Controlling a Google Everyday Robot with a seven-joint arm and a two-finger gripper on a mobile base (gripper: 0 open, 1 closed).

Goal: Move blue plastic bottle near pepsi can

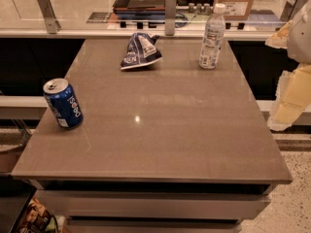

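The blue plastic bottle (212,36) stands upright at the far right of the grey table (160,130); it is clear, with a white cap and a white label. The pepsi can (62,103) stands upright near the table's left edge, far from the bottle. My gripper (290,97) shows as white and yellowish parts at the right edge of the view, beyond the table's right side, well clear of the bottle and holding nothing that I can see.
A crumpled blue-and-white snack bag (140,51) lies at the far middle of the table, left of the bottle. A glass partition with metal posts (170,11) runs behind the table. Speckled floor (296,193) lies to the right.
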